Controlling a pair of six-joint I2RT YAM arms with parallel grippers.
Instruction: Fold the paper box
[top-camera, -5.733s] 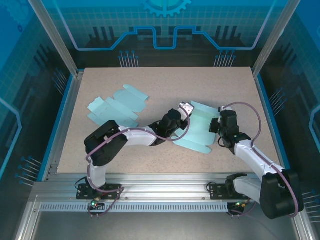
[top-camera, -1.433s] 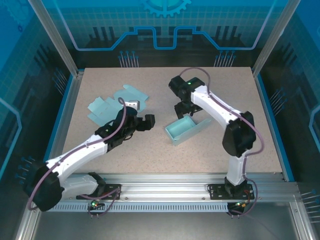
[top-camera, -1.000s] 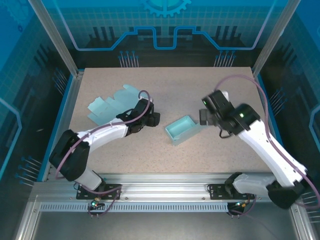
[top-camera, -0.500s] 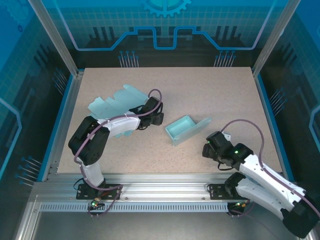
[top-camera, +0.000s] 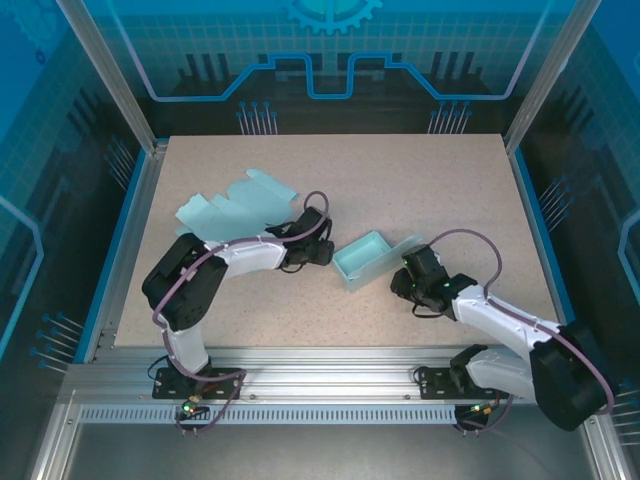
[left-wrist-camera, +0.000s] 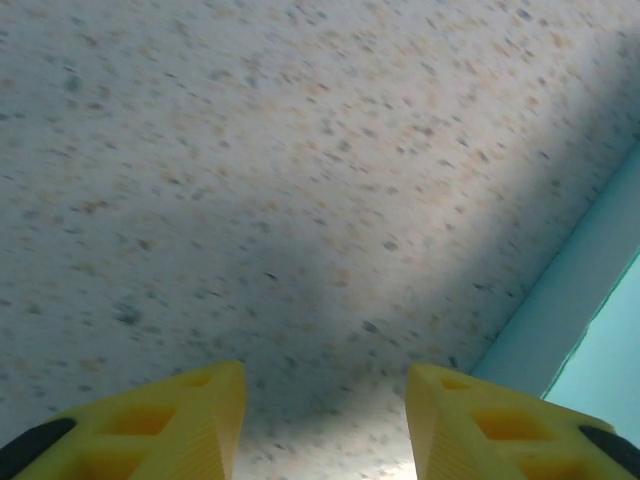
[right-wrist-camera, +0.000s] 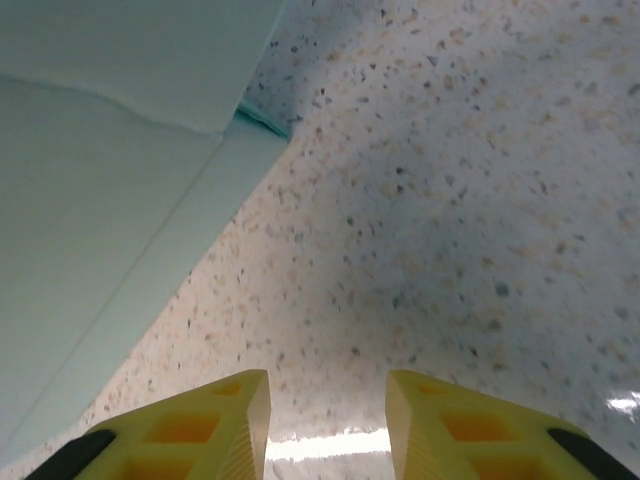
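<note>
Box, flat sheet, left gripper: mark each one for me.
box (top-camera: 362, 258): top external view, on its inner floor.
flat sheet (top-camera: 245, 203): top external view, on its middle panel.
left gripper (left-wrist-camera: 322, 385): left wrist view, midway between its yellow fingertips.

Pale teal paper box (top-camera: 362, 259), folded up, upright, open-topped

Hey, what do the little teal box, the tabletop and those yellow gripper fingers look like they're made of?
Teal box: thin matte card or paper, judging by crisp creases.
Tabletop: speckled beige, probably stone-look laminate; slight sheen.
Left gripper fingers: yellow plastic, likely moulded or printed, with cut-out pockets.
</note>
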